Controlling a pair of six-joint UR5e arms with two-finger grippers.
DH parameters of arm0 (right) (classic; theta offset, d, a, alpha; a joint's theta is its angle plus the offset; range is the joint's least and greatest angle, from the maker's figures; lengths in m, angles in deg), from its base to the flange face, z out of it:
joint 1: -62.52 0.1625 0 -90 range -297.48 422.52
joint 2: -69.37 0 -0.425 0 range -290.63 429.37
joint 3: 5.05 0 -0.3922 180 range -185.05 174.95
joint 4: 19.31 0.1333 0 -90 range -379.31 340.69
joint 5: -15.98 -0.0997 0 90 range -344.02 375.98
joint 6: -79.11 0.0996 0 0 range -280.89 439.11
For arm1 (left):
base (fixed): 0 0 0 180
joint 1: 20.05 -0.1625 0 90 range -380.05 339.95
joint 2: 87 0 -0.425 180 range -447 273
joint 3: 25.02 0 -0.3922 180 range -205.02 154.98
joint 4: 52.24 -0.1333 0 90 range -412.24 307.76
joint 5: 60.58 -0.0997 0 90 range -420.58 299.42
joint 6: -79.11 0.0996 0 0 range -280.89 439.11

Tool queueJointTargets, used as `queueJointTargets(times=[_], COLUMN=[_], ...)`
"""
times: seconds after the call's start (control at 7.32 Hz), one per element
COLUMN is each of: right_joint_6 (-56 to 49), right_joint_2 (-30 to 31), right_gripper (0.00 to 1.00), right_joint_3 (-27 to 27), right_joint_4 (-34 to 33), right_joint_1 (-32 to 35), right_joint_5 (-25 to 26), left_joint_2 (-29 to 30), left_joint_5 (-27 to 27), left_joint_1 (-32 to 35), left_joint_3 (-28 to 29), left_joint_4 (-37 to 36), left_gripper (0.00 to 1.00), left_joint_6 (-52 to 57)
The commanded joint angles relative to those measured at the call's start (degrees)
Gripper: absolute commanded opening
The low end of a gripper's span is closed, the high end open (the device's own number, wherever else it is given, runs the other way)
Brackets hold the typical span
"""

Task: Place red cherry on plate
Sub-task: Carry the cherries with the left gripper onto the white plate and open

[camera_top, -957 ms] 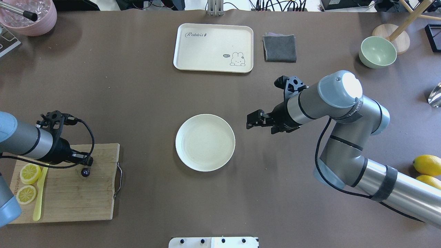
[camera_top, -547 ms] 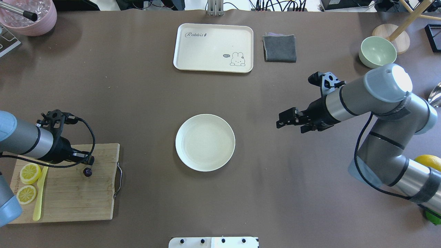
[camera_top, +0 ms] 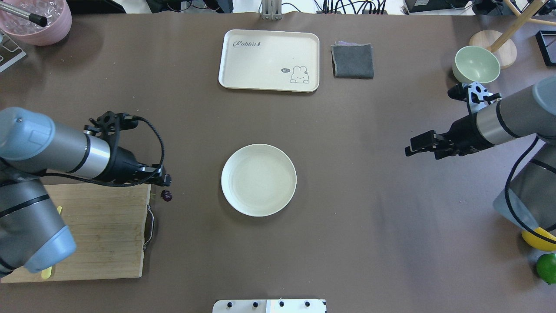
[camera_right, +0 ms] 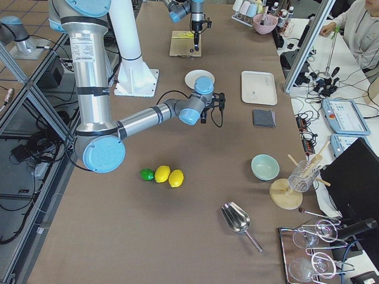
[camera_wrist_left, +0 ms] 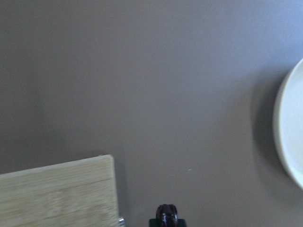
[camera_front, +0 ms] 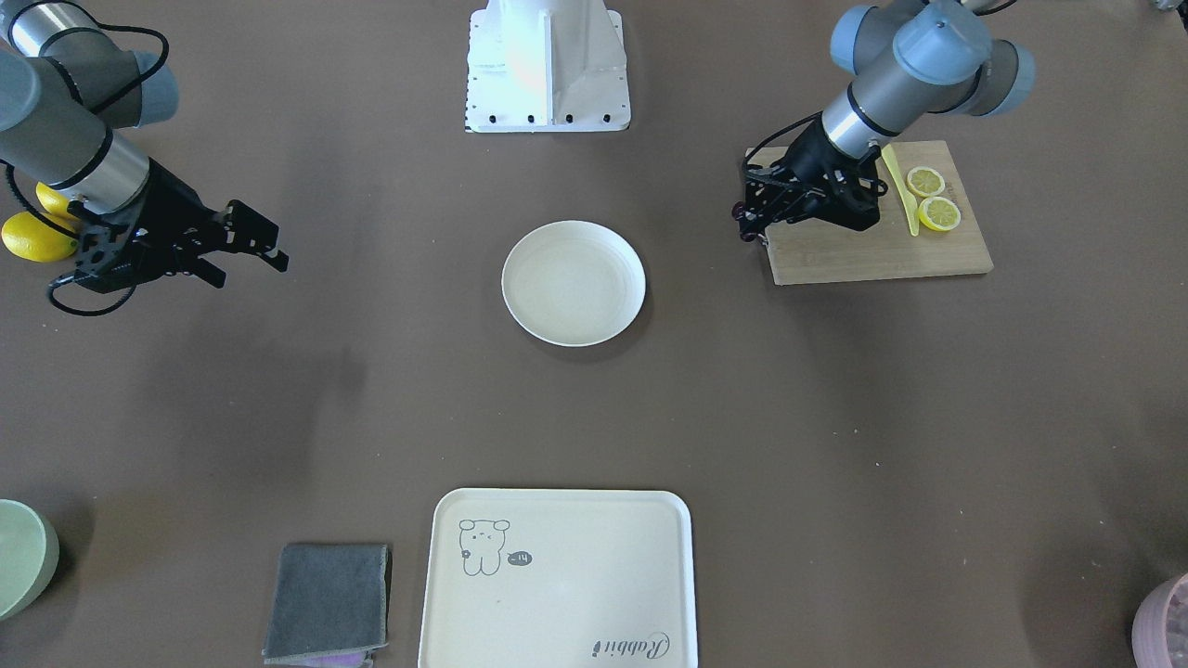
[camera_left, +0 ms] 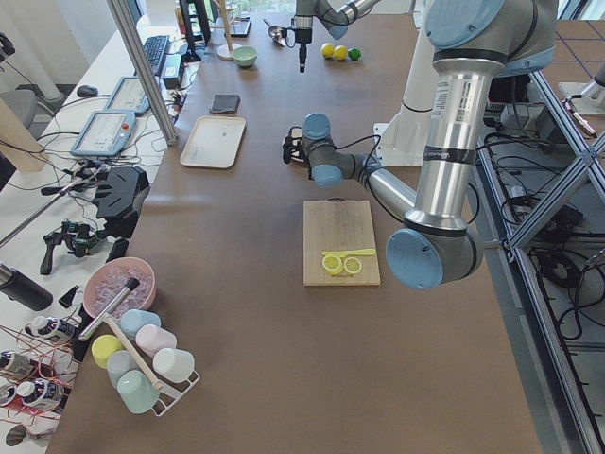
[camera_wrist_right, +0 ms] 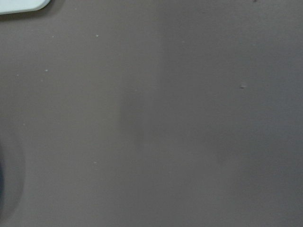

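Cherry point(camera_top: 166, 196) is hanging pinched in the closed left gripper point(camera_top: 164, 181), between the cutting board point(camera_top: 87, 226) and the plate point(camera_top: 259, 180). The right gripper point(camera_top: 415, 145) is hovering spread and empty, well beyond the plate.

The left arm extends toward the centre with the left gripper point(camera_top: 165, 181) clamped on the red cherry point(camera_top: 166, 196), while the right arm draws back outward, the right gripper point(camera_top: 413, 147) empty with jaws apart.
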Motion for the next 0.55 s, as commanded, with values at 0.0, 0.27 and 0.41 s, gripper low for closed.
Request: queueJointTargets(times=[0.0, 0.27, 0.41], right_joint_6=[-7.4, -8.8, -10.9], right_joint_2=[4.6, 5.7, 6.9], right_gripper=[1.00, 1.00, 1.00], right_joint_3=[0.2, 0.2, 0.4], right_joint_4=[0.1, 0.1, 0.1], right_joint_1=[3.8, 5.1, 5.6], right_joint_5=[-1.9, -2.3, -2.3], left_joint_2=[10.6, 18.6, 21.2], left_joint_5=[-2.5, -9.1, -10.3], left_joint_1=[-2.6, -7.0, -7.7], left_joint_3=[5.1, 10.8, 13.4], left_joint_4=[-1.9, -3.0, -3.0], left_gripper=[0.00, 0.02, 0.03], left_joint_6=[-6.8, -8.4, -9.5])
